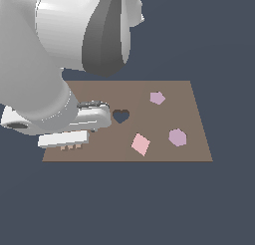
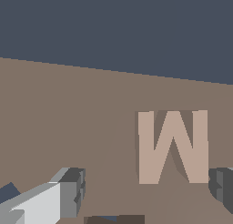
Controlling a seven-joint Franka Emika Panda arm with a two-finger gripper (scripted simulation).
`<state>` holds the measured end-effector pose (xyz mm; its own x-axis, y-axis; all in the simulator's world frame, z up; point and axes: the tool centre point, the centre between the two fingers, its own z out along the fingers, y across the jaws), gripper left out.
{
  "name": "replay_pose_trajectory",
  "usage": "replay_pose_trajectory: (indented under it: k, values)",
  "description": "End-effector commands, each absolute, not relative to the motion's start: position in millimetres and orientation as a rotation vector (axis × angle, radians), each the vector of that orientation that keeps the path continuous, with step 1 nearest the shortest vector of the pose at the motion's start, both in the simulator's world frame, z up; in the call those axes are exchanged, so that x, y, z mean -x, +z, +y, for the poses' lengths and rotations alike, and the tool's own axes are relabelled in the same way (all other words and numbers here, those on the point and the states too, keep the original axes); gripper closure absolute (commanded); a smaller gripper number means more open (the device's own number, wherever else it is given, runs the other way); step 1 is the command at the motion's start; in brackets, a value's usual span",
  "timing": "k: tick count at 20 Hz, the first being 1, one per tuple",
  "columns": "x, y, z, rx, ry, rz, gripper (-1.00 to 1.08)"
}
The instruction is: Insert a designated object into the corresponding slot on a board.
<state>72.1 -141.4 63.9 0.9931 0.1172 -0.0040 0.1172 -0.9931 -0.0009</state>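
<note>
M block (image 2: 172, 145): flat, pale tan top face, darker brown side walls, lying on the board (image 2: 68, 114) near its edge. My gripper (image 2: 145, 191) is spread wide, one finger (image 2: 68, 191) on either side of the block, neither touching it.

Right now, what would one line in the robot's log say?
hand: open, over M block | M block: flat on board, ungrasped | heart cutout: empty
</note>
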Motion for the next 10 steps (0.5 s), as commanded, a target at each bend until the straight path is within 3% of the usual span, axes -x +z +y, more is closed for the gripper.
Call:
replay_pose_trajectory:
  k: [1, 10]
  values:
    - [-79, 59, -150, 3.135, 0.003, -0.197, -0.92]
    - [-89, 50, -164, 3.134, 0.0, -0.213, -0.92]
